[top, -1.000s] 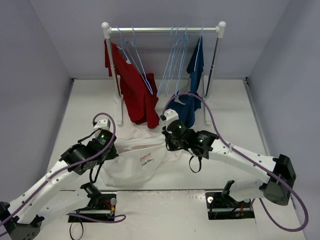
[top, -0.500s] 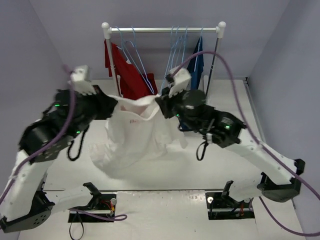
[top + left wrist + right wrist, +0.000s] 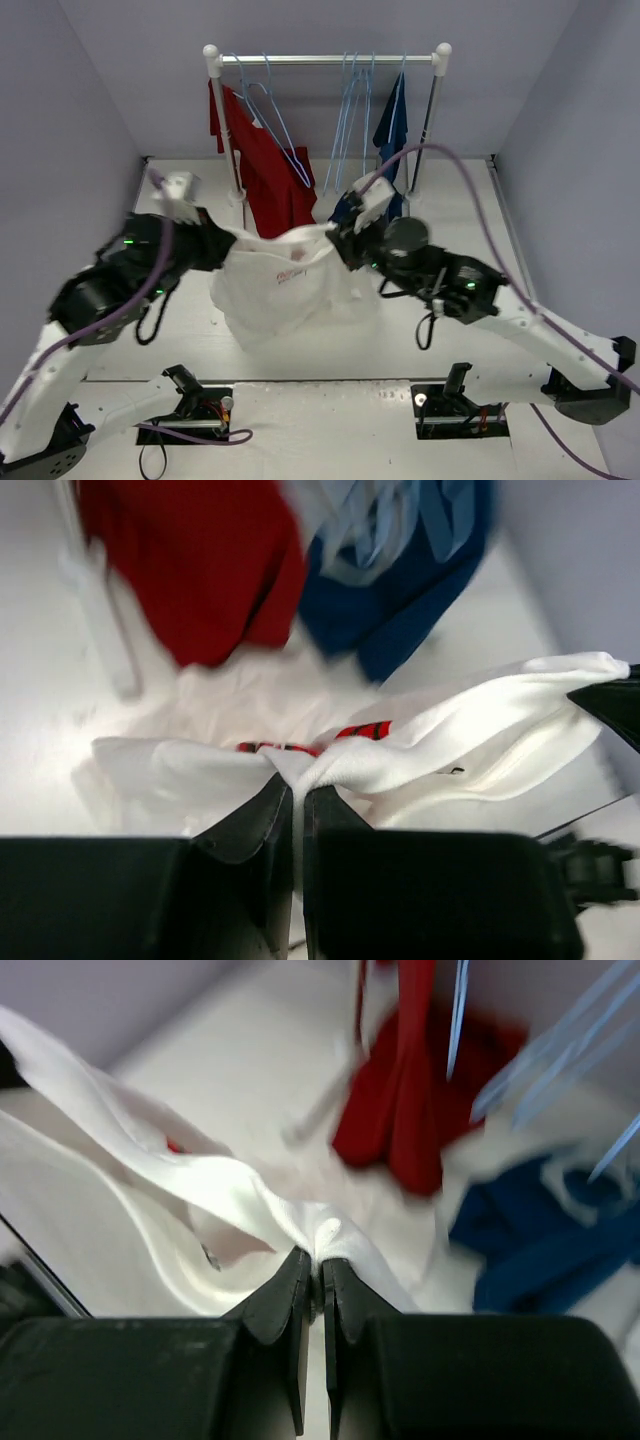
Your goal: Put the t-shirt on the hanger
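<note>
The white t-shirt (image 3: 285, 285) with its red logo hangs in the air between my two grippers, its lower part bunched above the table. My left gripper (image 3: 222, 243) is shut on one shoulder edge of the shirt (image 3: 420, 750); in the left wrist view the gripper (image 3: 297, 785) pinches the cloth. My right gripper (image 3: 338, 243) is shut on the other shoulder (image 3: 240, 1195); in the right wrist view the gripper (image 3: 320, 1260) pinches the cloth. Several pale-blue hangers (image 3: 352, 110) hang on the rack rail behind; more (image 3: 272, 115) hang at the left.
A clothes rack (image 3: 330, 60) stands at the back of the table. A red shirt (image 3: 265, 175) hangs on its left side and a navy-blue shirt (image 3: 392, 135) on its right. Grey walls close in the left, right and back.
Both arms lifted the t-shirt off the table a second ago. Since half a second ago they have come lower and nearer, and the shirt hangs more bunched.
</note>
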### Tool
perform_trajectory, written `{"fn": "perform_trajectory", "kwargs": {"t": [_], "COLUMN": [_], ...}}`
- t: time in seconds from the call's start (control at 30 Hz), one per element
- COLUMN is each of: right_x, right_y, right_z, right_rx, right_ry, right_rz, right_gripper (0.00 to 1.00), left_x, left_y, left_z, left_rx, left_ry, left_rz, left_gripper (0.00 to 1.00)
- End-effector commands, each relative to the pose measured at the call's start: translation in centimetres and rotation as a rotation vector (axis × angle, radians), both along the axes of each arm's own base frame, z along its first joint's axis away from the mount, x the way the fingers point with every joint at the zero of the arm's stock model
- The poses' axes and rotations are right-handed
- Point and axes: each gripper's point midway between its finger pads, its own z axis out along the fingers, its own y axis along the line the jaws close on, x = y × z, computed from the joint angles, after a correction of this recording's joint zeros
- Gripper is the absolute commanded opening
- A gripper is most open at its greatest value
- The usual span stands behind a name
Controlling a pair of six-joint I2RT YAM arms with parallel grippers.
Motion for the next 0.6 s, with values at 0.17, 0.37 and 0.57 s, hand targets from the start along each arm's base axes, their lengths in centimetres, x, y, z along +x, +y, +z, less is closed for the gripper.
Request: {"fn": "perform_trajectory", "kwargs": {"t": [0.17, 0.37, 0.57], "right_x": [0.1, -1.5, -1.6], "right_y": [-0.5, -0.8, -0.8], "right_z": [-20.1, -25.1, -23.8], "right_rx": [-0.153, -0.183, -0.161], "right_ry": [0.268, 0.33, 0.307], "right_rz": [-0.177, -0.192, -0.189], "right_gripper": [0.0, 0.0, 0.33], "left_x": [1.0, -0.3, -0.2], "left_y": [0.4, 0.2, -0.5], "left_z": [-17.1, -22.4, -21.9], "left_rx": [0.031, 0.027, -0.035], "left_ry": [0.261, 0.348, 0.32], "left_rz": [0.187, 0.175, 0.153], "left_gripper": [0.0, 0.0, 0.0]}}
